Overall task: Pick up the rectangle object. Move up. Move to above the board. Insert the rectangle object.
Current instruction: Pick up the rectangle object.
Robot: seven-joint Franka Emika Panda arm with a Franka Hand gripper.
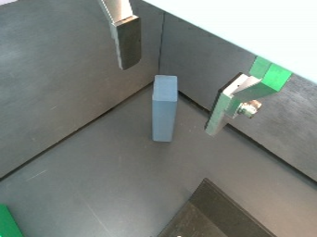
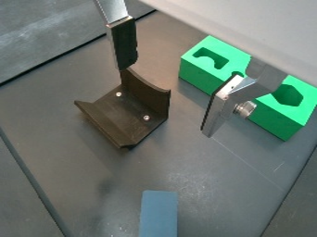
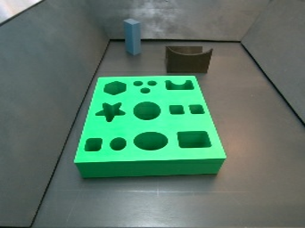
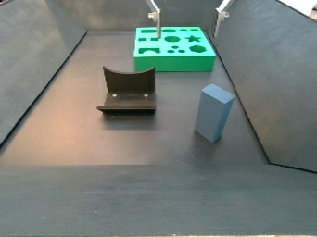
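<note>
The rectangle object (image 1: 165, 108) is a slim light-blue block standing upright on the dark floor, near a wall in both side views (image 3: 131, 36) (image 4: 214, 112). A wrist view catches only its top (image 2: 158, 215). The board (image 3: 149, 125) is a thick green slab with shaped holes, lying flat apart from the block (image 4: 173, 46); corners of it show in both wrist views (image 1: 270, 74) (image 2: 198, 69). My gripper (image 1: 169, 99) (image 2: 166, 100) hangs open high above the floor, nothing between its fingers (image 1: 128, 42). Only its fingertips (image 4: 154, 13) enter a side view, at the frame's upper edge.
The fixture (image 2: 124, 116), a dark bracket with a curved top on a screwed base plate, stands on the floor beside the block. Grey walls (image 4: 50, 56) slope up around the floor on all sides.
</note>
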